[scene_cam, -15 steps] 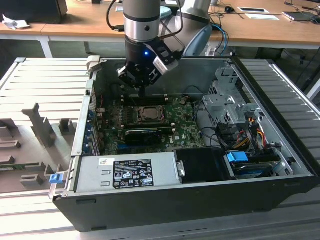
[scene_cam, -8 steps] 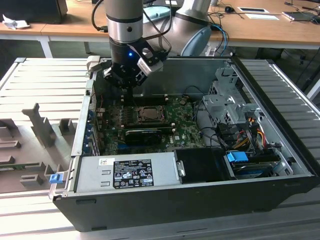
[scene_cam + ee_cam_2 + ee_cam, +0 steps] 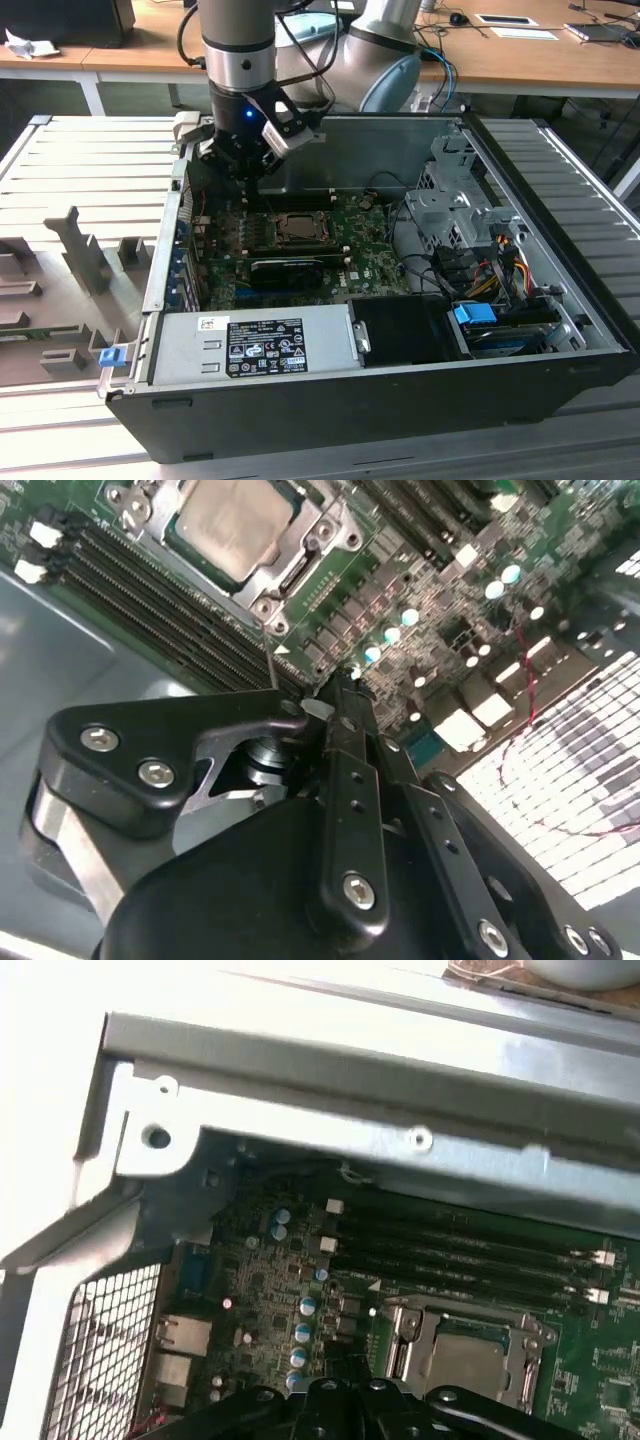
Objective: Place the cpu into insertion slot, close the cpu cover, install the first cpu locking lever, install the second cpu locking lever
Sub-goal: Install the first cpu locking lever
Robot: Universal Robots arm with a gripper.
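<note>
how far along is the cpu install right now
The cpu already sits in the insertion slot, and the cpu cover lies flat, framing it, so those steps look done. The tool is beside the socket, its fingers together and holding nothing I can make out. Whether either locking lever is latched cannot be told from these views.

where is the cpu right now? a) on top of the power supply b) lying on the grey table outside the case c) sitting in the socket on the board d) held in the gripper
c: the cpu sits flat in the insertion slot with the cpu cover framing it, seen in both wrist views; the gripper is beside it, off the socket.
</note>
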